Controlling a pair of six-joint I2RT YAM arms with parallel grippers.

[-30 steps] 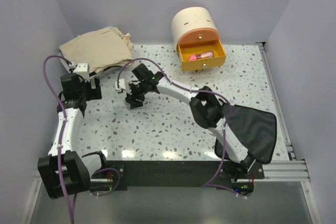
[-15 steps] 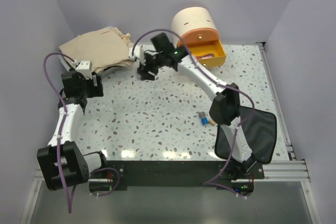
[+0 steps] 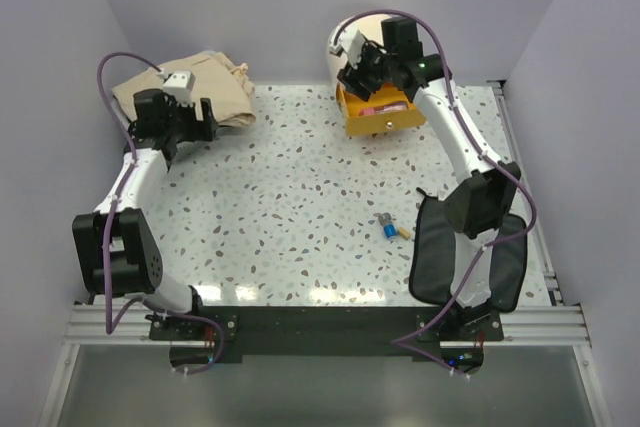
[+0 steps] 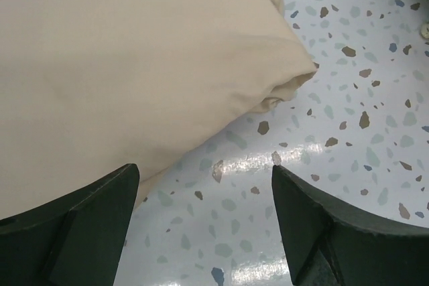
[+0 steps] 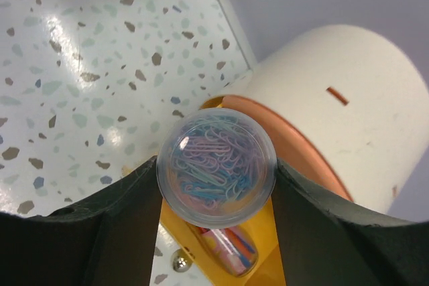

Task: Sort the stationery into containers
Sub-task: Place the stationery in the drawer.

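Right claw (image 3: 357, 79) over orange drawer (image 3: 388, 122); left claw (image 3: 202, 119) at beige bag (image 3: 225, 85).

Overhead view covers the whole desk (image 3: 300, 197). The wrist views look closely down at the cloth bag (image 4: 120, 65) and the cream box (image 5: 342, 105), both also seen overhead.

Cloth bag (image 3: 225, 82) back left, box (image 3: 345, 47) back right, pot (image 5: 216, 167) above its drawer (image 3: 385, 125)

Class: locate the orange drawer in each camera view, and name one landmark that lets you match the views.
Top external: orange drawer upper right of centre, pulled out of the cream cylindrical box.
Left wrist: not in it.
Right wrist: orange drawer bottom centre, below the tub of paper clips.
Shared landmark (those two views): the cream cylindrical box.
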